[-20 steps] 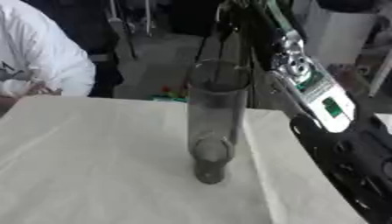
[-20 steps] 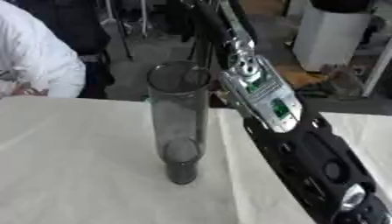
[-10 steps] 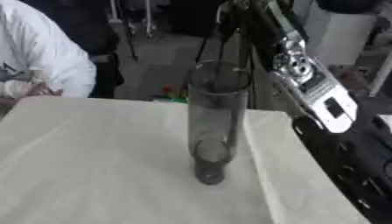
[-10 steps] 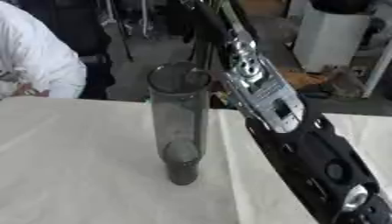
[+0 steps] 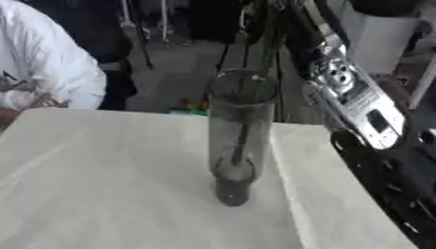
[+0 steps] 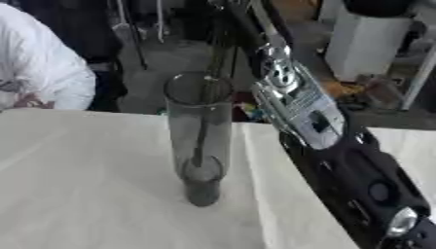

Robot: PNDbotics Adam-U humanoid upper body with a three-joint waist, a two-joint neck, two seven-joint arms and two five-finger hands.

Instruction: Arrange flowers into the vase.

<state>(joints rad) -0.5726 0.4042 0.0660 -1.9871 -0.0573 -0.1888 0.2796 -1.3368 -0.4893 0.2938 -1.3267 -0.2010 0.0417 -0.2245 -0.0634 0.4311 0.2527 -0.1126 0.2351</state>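
A tall clear glass vase (image 5: pixel 241 141) stands upright on the white tablecloth (image 5: pixel 102 180), near the middle. A thin dark flower stem (image 6: pixel 203 131) runs down through its mouth, and its lower end hangs a little above the vase's bottom. My right arm (image 5: pixel 357 107) rises from the lower right, past the vase's right side. My right hand (image 5: pixel 271 12) is high above the vase's mouth, half cut off by the top edge, and shut on the stem. The bloom is hidden. My left hand shows in neither view.
A person in a white shirt (image 5: pixel 47 73) sits at the table's far left corner, not touching the vase. The table's far edge (image 5: pixel 128 113) runs just behind the vase. A white cabinet (image 6: pixel 371 44) and floor clutter lie beyond.
The stem has sunk deeper into the vase, from near the rim to close above the bottom. My right arm has stayed at about the same height.
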